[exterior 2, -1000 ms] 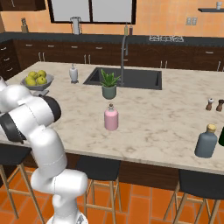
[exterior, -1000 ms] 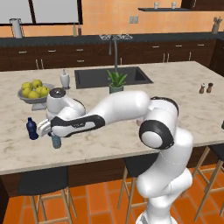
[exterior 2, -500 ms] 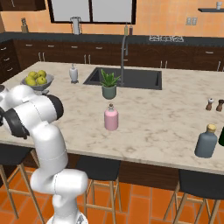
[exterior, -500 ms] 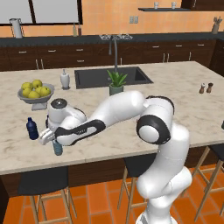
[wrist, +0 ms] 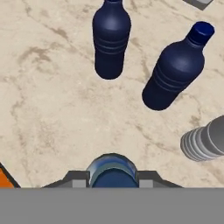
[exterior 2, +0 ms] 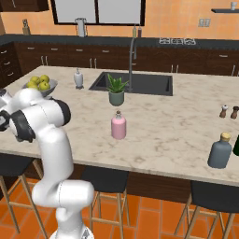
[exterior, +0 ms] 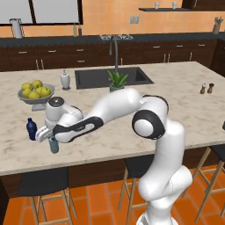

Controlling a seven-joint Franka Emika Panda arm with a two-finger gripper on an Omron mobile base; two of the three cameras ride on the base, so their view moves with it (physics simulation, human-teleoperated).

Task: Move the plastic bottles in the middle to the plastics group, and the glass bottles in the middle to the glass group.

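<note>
My gripper (exterior: pixel 50 137) is shut on the translucent teal-blue plastic bottle (exterior: pixel 53 144), low over the counter's left end near the front edge. In the hand view the bottle's top (wrist: pixel 113 171) sits between my fingertips (wrist: pixel 75 178). Just beyond stand the plastics group's two dark navy bottles (wrist: pixel 111 39) (wrist: pixel 175 70), and the clear-grey plastic bottle (wrist: pixel 202 141) is beside them. One navy bottle (exterior: pixel 31 128) shows left of my hand. The pink glass bottle (exterior 2: pixel 118 126) stands upright mid-counter. The two tiny brown salt and pepper mills are at the far right.
A bowl of yellow-green fruit (exterior: pixel 36 91) and a white bottle (exterior: pixel 65 80) stand behind my hand. A potted plant (exterior: pixel 116 81) sits by the sink (exterior: pixel 112 75). A larger grey-blue bottle (exterior 2: pixel 219 150) stands near the counter's right front edge. Stools line the front.
The arm has sunk a little with the teal bottle in the gripper, bringing it lower beside the navy bottle. The other bottles have not moved.
</note>
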